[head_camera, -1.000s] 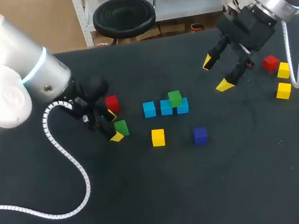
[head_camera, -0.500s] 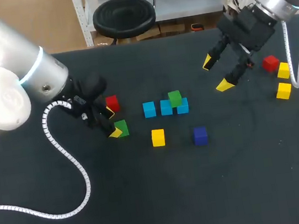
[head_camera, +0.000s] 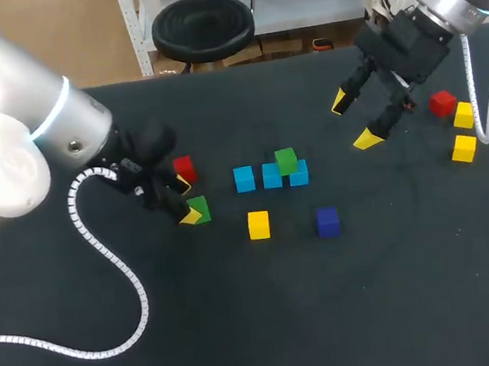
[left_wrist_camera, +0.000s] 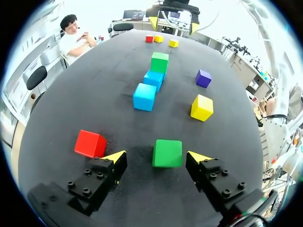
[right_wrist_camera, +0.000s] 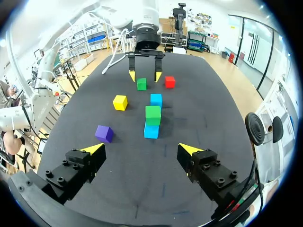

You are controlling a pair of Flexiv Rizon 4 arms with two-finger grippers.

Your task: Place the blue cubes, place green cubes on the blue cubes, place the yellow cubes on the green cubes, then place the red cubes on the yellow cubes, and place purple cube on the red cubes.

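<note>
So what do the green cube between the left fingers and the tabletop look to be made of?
The small green cube: probably painted wood or hard plastic, given its flat, even faces, crisp edges, dull sheen and no grain showing. The black tabletop: likely a matte mat or cloth cover, as it shows almost no reflection.

Head camera looks down at a slant on the blue cube row (head_camera: 268,178); both wrist cameras face it from opposite sides.
</note>
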